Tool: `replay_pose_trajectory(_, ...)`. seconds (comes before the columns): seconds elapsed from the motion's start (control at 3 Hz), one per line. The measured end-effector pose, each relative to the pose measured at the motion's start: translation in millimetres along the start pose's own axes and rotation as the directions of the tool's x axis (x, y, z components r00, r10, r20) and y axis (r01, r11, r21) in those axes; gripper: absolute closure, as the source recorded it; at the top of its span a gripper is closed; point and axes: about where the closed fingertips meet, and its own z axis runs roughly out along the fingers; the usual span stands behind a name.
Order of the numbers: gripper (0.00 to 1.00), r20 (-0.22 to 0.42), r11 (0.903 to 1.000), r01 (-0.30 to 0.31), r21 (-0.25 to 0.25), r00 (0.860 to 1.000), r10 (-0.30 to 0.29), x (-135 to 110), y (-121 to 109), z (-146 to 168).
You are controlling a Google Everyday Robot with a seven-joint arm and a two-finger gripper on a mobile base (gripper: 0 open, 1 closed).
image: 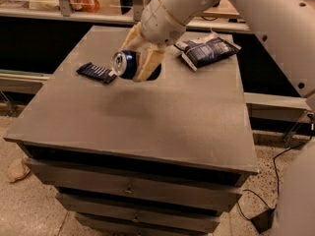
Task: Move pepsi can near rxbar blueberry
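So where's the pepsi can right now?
In the camera view the pepsi can is held in the gripper above the table, just right of the rxbar blueberry.

Grey table [172,127] over stacked drawers, dark blue snack bag [209,50] with white edges flat at its far right, gripper [140,65] raised over the middle, black cable [274,166] on speckled floor right, crumpled tan scrap [17,170] left.
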Motion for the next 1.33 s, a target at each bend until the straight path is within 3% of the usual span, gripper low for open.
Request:
replay_pose_trajectory(0.33,1.00,0.247,0.9839,-0.110,0.141,0.966,0.072,-7.9,-51.9,-4.7)
replay_pose_trajectory(0.67,1.00,0.390,0.9414,-0.208,0.266,0.916,0.093,-17.1,-91.6,-19.8)
replay_pose_trajectory(1.0,1.00,0.418,0.8832,-0.272,0.382,0.903,0.097,-16.0,-113.5,-29.8)
replay_pose_trajectory(1.33,1.00,0.425,0.8498,-0.299,0.434,0.900,0.100,-12.6,-128.8,-31.9)
